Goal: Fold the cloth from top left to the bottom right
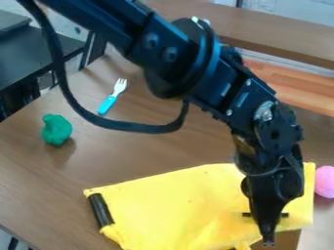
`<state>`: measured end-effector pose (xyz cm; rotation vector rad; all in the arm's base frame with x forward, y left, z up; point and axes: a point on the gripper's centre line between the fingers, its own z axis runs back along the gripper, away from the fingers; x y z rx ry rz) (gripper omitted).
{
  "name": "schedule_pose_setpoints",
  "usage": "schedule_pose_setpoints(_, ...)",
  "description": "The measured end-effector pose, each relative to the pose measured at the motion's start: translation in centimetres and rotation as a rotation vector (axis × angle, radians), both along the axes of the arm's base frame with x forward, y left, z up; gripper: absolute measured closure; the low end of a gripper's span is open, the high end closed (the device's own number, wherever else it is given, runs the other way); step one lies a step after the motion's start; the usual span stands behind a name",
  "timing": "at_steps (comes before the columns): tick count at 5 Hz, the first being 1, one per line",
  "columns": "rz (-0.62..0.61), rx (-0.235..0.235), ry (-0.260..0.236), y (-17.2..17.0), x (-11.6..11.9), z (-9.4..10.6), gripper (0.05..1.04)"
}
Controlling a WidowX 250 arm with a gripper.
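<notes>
The gripper (268,238) hangs down at the lower right, its fingers together in a narrow point. It is over the lower right part of the yellow cloth (176,200), and its tip stands against a brown patch beside the cloth's lower edge. Whether any cloth is pinched at the tip is not visible. The cloth lies spread with some creases across the lower middle and right, its left corner curling around a black cylindrical piece (100,210). The forearm and gripper cover part of the cloth's right side.
A green lump-shaped toy (56,130) sits on the brown table (32,171) at the left. A fork with a turquoise handle (108,104) lies farther back. A pink round object (324,181) is at the right edge, beside the cloth. The arm spans the view from the top left.
</notes>
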<state>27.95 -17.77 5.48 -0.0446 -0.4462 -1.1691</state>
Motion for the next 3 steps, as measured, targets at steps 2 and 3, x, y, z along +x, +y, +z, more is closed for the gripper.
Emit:
schedule_pose_setpoints(2, -0.106, -0.07, 0.074, -0.3, 1.0, 0.7, 0.328)
schedule_pose_setpoints(3, -0.141, -0.098, 0.083, 0.6, 1.2, 2.6, 0.087)
